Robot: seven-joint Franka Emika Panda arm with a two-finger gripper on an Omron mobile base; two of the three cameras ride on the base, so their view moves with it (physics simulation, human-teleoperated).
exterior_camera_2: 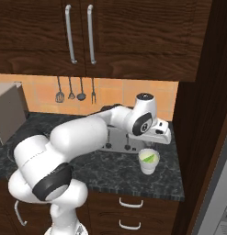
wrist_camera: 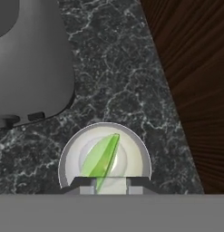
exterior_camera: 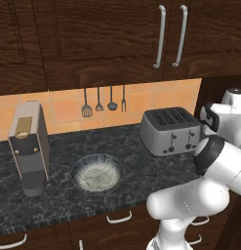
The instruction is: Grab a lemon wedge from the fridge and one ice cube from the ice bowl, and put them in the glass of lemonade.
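Note:
The glass of lemonade stands on the dark counter, right of the toaster and close to the wooden side panel. My gripper hovers just above its rim. From the hand view I look straight down into the glass. A thin green wedge slants over the pale liquid, its lower end caught between my fingertips, so the gripper is shut on it. The speckled ice bowl sits farther left on the counter, whitish inside. The lemon wedge is the green one in the glass. A strip of the light-grey fridge shows at the far right.
A silver toaster stands right beside the glass. A coffee machine stands at the counter's left end. Utensils hang on the tiled wall under dark cabinets. A tall dark wood panel closes the counter's right end.

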